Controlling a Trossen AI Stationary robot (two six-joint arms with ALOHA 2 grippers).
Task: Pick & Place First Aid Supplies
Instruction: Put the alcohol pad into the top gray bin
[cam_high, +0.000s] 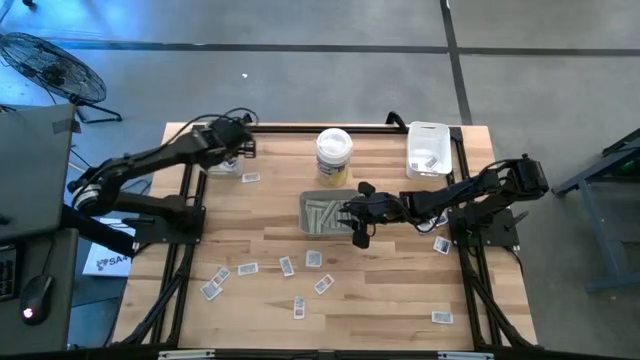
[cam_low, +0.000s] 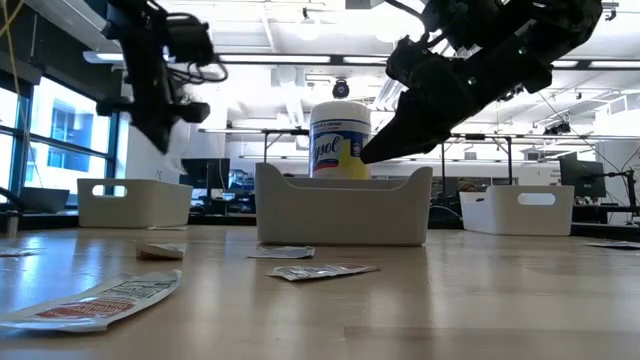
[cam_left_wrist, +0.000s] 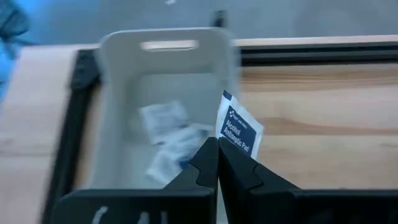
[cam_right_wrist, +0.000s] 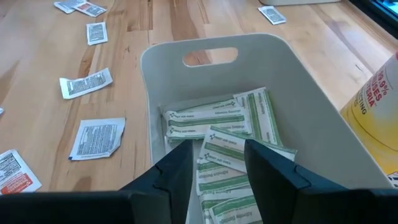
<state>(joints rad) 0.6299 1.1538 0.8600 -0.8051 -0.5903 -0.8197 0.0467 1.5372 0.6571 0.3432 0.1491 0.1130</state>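
My left gripper (cam_left_wrist: 217, 146) hangs at the table's far left (cam_high: 240, 150), shut on a small white square packet with blue print (cam_left_wrist: 239, 124). Below it stands a white tray (cam_left_wrist: 124, 81) with a few similar packets (cam_left_wrist: 168, 134) inside. My right gripper (cam_right_wrist: 217, 162) is open and hovers over the grey tray (cam_high: 325, 213) at the table's centre. That tray (cam_right_wrist: 311, 124) holds several long green-printed strip packets (cam_right_wrist: 230, 137). Nothing is between the right fingers. More packets (cam_high: 287, 266) lie flat on the wood nearer the front. My left gripper pinches the square packet by its lower edge (cam_left_wrist: 238, 147) between the two shut fingers. The fingers slant downward toward the table's far side. The packet stands up past the fingertips, lifted clear, over the white tray's right-hand wall.
A tall white tub with a yellow label (cam_high: 334, 157) stands just behind the grey tray. Another white tray (cam_high: 428, 150) sits at the far right. Loose packets lie scattered at the front (cam_high: 215, 280), near the right arm (cam_high: 441, 245) and beside the left tray (cam_high: 250, 178).
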